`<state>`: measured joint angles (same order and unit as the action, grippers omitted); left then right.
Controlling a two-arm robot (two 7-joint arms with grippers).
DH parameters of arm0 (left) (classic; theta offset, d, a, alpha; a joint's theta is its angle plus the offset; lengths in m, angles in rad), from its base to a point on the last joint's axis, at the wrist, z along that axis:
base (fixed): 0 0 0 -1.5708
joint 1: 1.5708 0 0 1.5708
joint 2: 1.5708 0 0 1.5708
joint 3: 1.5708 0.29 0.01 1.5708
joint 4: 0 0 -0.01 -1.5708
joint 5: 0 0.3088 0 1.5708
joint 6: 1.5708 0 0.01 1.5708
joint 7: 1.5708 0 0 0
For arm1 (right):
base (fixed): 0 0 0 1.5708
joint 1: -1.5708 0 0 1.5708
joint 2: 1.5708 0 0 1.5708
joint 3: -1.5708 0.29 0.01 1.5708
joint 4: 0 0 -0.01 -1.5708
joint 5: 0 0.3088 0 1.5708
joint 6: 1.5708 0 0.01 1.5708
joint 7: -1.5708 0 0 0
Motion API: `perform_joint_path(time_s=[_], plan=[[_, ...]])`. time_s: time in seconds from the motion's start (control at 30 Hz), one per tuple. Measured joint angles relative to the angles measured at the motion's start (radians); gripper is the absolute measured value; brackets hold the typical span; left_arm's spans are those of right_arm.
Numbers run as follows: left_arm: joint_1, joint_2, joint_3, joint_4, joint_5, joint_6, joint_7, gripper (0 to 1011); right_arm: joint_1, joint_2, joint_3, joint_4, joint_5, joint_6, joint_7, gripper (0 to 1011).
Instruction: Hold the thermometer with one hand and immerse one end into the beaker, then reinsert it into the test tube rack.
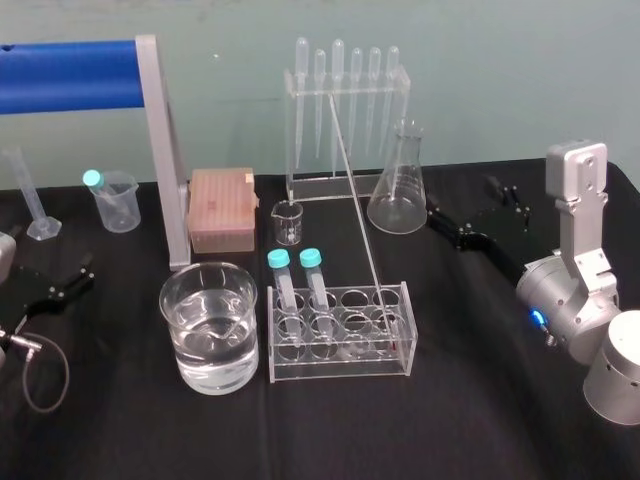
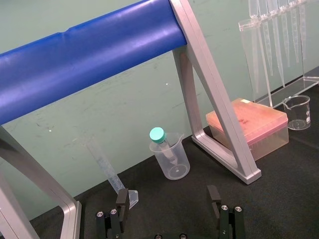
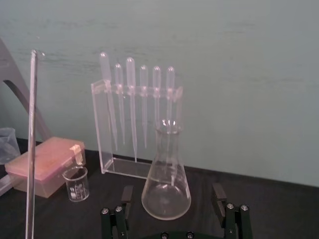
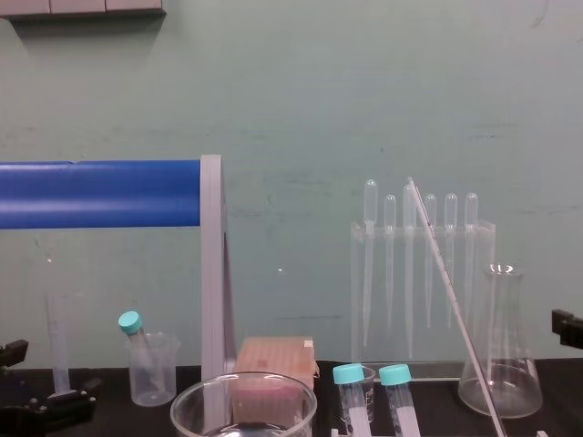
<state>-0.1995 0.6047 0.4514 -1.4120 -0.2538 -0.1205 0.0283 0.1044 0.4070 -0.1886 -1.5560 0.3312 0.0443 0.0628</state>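
Long, thin clear glass thermometer (image 1: 360,215) w/ small dark marks stands tilted, lower end in a hole at right end of clear test tube rack (image 1: 340,365), top leaning back-left, w/ rack just right of beaker (image 1: 190,370), a wide clear glass vessel, upright, approx. half full of clear liquid.

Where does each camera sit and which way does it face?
Head view: on the head, looking down at the table; left gripper and right gripper at the sides.
Chest view: lower, looking across the table to the wall; left gripper at lower left.
Left wrist view: on the left arm, facing the blue bar; left gripper open in front.
Right wrist view: on the right arm, facing the flask; right gripper open in front.
Shared: head and chest views both show the leaning thermometer.
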Motion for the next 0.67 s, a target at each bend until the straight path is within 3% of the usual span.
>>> perform_joint_path(time_s=[0.67], plan=[[0.0, 0.0, 0.0, 0.0, 0.0, 0.0, 0.0, 1008, -0.005, -0.006, 0.006, 0.003, -0.001, 0.003, 0.003, 1002]])
